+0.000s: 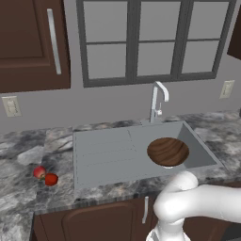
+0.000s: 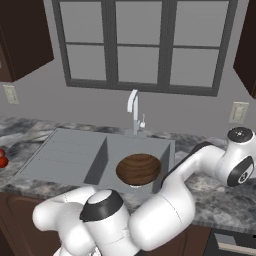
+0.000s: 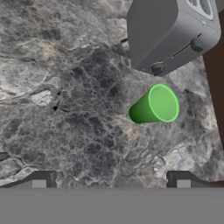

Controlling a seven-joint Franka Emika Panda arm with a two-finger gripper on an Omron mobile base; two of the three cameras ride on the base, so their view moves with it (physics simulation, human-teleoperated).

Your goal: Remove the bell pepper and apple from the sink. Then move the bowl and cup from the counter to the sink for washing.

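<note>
- Brown wood is showing in the left base view: the bowl (image 1: 168,151) is sitting inside the sink (image 1: 108,155), on the right side near the tap (image 1: 158,101).
- Two small red fruits are lying on the counter (image 1: 28,150) to the left of the sink. The apple (image 1: 39,172) and the pepper (image 1: 51,179) are touching or almost touching.
- So the fruit is out and the bowl is in. I think only the cup is waiting to go.
- In the right base view, the bowl (image 2: 139,169) is resting in the deep part of the sink (image 2: 70,152). The white arm (image 2: 210,162) is reaching out to the right, over the counter (image 2: 220,200).
- In the hand view, the green cup (image 3: 155,106) is standing on the dark stone counter (image 3: 65,87), just beside a grey toaster (image 3: 170,33). I cannot tell if they are touching.
- The claw (image 3: 110,179) is spread wide and holding nothing. Its two dark tips are showing at the bottom, and the cup is sitting up and to the right of them, well apart.
- To do this step well, the claw should be lining up so the cup is right between the tips before going down.
- It should be squeezing the cup around its side, gently, without bumping the toaster or knocking the cup over.
</note>
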